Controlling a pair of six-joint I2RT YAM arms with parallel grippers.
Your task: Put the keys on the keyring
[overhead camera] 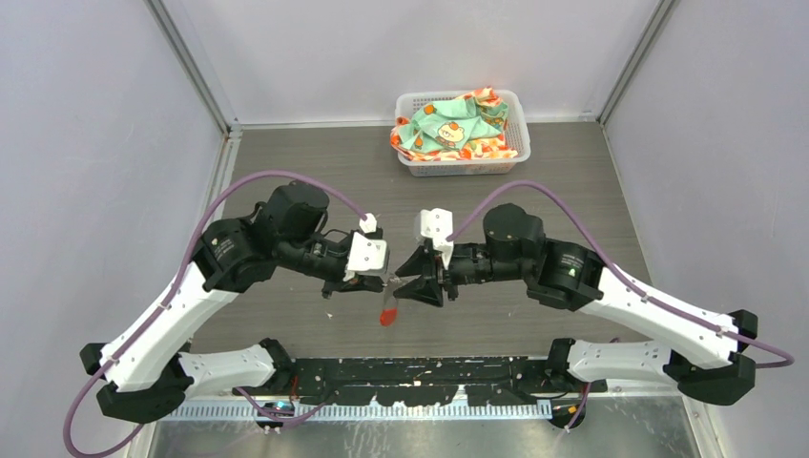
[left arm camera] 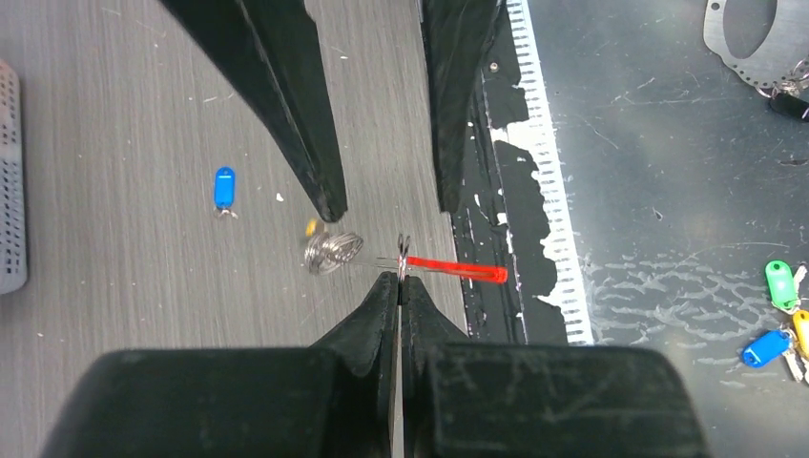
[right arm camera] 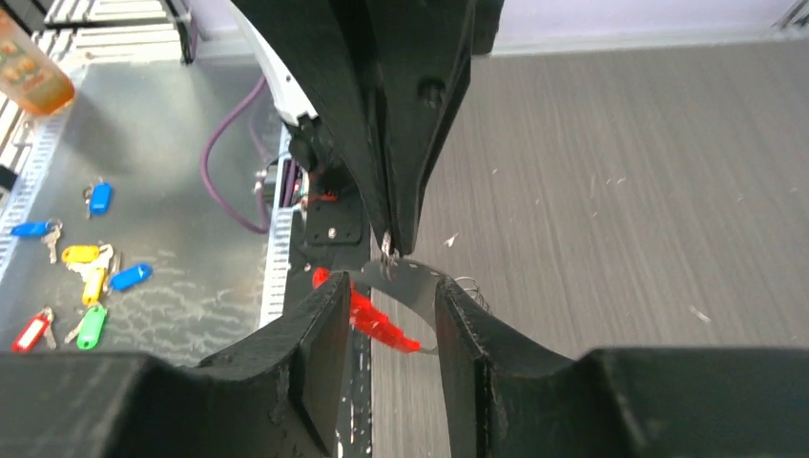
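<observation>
Left end effector clamps keyring near table edge.

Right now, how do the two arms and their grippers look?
Both arms have white shells and black joints: the left arm and the right arm. A purple cable loops along each. Each wrist carries a white camera mount. The left gripper and the right gripper have black, tapered, pointed fingers.

Keyring with red tag pinched in left pincer; blue-tagged key lies apart.
</observation>
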